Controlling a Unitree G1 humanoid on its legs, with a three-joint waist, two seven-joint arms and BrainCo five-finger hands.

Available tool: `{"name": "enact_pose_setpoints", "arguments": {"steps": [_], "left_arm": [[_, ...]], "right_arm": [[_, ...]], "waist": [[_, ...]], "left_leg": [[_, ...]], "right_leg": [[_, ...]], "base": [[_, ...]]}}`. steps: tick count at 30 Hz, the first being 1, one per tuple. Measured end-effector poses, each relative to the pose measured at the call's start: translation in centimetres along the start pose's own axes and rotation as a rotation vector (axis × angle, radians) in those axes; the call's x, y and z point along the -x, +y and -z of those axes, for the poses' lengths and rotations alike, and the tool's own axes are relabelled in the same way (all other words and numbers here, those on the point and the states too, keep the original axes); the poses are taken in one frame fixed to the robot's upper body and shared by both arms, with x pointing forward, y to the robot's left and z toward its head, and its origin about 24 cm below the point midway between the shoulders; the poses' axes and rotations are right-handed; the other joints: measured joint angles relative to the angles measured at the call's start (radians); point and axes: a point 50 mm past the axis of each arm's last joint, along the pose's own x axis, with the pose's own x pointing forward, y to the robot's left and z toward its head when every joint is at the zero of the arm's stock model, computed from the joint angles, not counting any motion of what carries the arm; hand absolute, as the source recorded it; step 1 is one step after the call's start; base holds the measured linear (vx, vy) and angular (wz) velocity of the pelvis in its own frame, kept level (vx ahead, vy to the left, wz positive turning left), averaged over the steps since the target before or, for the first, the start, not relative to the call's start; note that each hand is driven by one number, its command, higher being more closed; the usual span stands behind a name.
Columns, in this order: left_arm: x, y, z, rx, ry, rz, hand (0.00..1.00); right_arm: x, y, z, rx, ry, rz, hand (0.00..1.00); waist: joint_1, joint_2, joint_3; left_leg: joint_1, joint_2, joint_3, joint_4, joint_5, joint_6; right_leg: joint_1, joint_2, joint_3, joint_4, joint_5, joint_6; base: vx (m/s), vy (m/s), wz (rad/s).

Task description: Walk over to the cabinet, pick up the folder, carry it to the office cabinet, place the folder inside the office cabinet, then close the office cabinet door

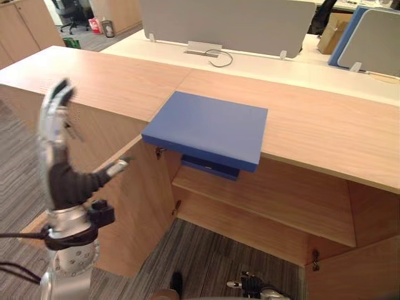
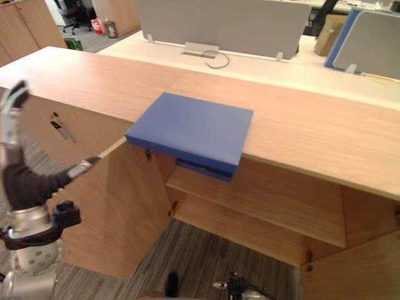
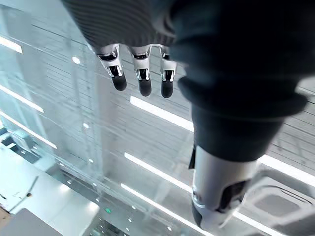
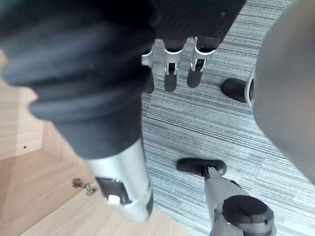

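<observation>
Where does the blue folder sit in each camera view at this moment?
Left eye view: blue folder at centre, overhanging the front edge of the cabinet top.
Right eye view: left of centre, same overhang.
Left wrist view: faces ceiling lights.
Right wrist view: faces carpet.
Shared landmark: grey divider panel behind it.

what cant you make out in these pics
- Dark blue thing on the shelf: eye views, the folder overhanging the cabinet top hides most of it.
- Left hand: right eye view, the left edge cuts part of it off.
- Right hand: right wrist view, its dark cover hides the palm.
</observation>
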Motion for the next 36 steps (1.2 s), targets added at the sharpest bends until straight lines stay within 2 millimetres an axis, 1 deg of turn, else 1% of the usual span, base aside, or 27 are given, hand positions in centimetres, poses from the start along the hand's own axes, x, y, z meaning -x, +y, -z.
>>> {"name": "enact_pose_setpoints", "arguments": {"steps": [3, 4, 7, 11, 15, 19, 24, 25, 27, 31, 34, 36], "left_arm": [[-0.1, -1.5, -0.3, -0.044, -0.093, 0.107, 0.0], [-0.1, -2.2, -0.1, -0.091, -0.133, 0.163, 0.0], [0.1, -3.4, 0.9, -0.155, -0.158, 0.244, 0.0], [0.3, -4.4, 1.9, -0.228, -0.188, 0.328, 0.0], [0.5, -5.3, 2.7, -0.278, -0.209, 0.392, 0.0], [0.5, -6.0, 3.6, -0.317, -0.205, 0.433, 0.0], [0.6, -6.8, 5.7, -0.366, -0.141, 0.475, 0.0], [0.4, -7.1, 6.3, -0.381, -0.122, 0.482, 0.0], [0.3, -7.3, 6.8, -0.394, -0.109, 0.492, 0.0], [0.6, -8.1, 8.8, -0.455, -0.048, 0.539, 0.0], [0.3, -8.7, 9.5, -0.466, -0.029, 0.552, 0.0], [0.1, -9.2, 10.3, -0.473, 0.008, 0.555, 0.0]], "right_arm": [[0.0, -0.3, -0.1, 0.025, -0.012, 0.003, 0.0], [0.0, -0.3, -0.3, 0.031, -0.022, 0.004, 0.0], [0.0, -0.2, -0.3, 0.066, -0.028, -0.004, 0.0], [0.1, -0.5, 0.1, 0.098, -0.016, -0.002, 0.0], [0.2, -1.0, 0.8, 0.099, -0.003, 0.008, 0.0], [0.3, -1.0, 1.0, 0.098, -0.005, 0.011, 0.0], [0.3, -1.0, 0.9, 0.096, -0.019, 0.011, 0.0], [0.3, -1.0, 0.7, 0.096, -0.026, 0.011, 0.0], [0.3, -1.0, 0.7, 0.097, -0.026, 0.01, 0.0], [0.3, -0.7, 0.7, 0.122, -0.025, 0.001, 0.0], [0.3, -0.5, 0.5, 0.122, -0.036, -0.003, 0.0], [0.3, -0.5, 0.3, 0.12, -0.042, -0.004, 0.0]], "waist": [[-0.001, -0.003, -0.003], [-0.003, -0.002, -0.004], [-0.006, -0.001, -0.008], [-0.01, -0.003, -0.023], [-0.022, -0.003, -0.039], [-0.026, -0.005, -0.054], [-0.031, -0.003, -0.064], [-0.032, -0.003, -0.064], [-0.034, -0.003, -0.064], [-0.049, -0.006, -0.062], [-0.055, -0.007, -0.061], [-0.06, -0.007, -0.061]], "left_leg": [[0.002, 0.005, 0.012, 0.0, -0.001, -0.001], [0.003, 0.015, 0.022, 0.0, -0.001, -0.001], [0.002, 0.023, 0.035, 0.0, 0.0, -0.004], [0.002, 0.033, 0.054, 0.0, 0.0, -0.005], [0.003, 0.033, 0.058, 0.0, 0.001, -0.005], [0.004, 0.035, 0.061, 0.0, 0.001, -0.006], [0.025, 0.036, 0.073, -0.001, -0.005, -0.008], [0.026, 0.037, 0.075, -0.002, -0.008, -0.011], [0.026, 0.036, 0.076, -0.002, -0.01, -0.012], [0.04, 0.032, 0.084, -0.002, -0.02, -0.013], [0.04, 0.031, 0.086, -0.002, -0.021, -0.011], [0.041, 0.03, 0.088, -0.001, -0.023, -0.011]], "right_leg": [[-0.005, 0.002, 0.014, 0.002, 0.001, -0.002], [-0.01, 0.006, 0.025, 0.004, 0.003, -0.006], [-0.024, 0.012, 0.044, 0.01, 0.006, -0.011], [-0.037, 0.014, 0.066, 0.017, 0.008, -0.015], [-0.04, 0.014, 0.071, 0.017, 0.01, -0.016], [-0.042, 0.014, 0.075, 0.017, 0.01, -0.017], [-0.03, 0.017, 0.086, 0.014, 0.01, -0.018], [-0.03, 0.015, 0.089, 0.011, 0.007, -0.023], [-0.03, 0.014, 0.089, 0.009, 0.007, -0.024], [-0.013, 0.011, 0.095, 0.0, 0.007, -0.023], [-0.013, 0.011, 0.095, -0.004, 0.01, -0.017], [-0.012, 0.011, 0.097, -0.006, 0.01, -0.017]], "base": [[0.0, 0.005, -0.17], [-0.02, 0.001, -0.18], [-0.04, 0.008, -0.2], [-0.04, 0.008, -0.15], [-0.01, 0.003, -0.03], [-0.01, 0.003, -0.02], [-0.01, -0.003, -0.08], [-0.01, 0.011, -0.06], [0.0, 0.007, -0.02], [0.01, 0.002, -0.03], [0.01, 0.001, -0.02], [0.03, -0.006, -0.03]]}}
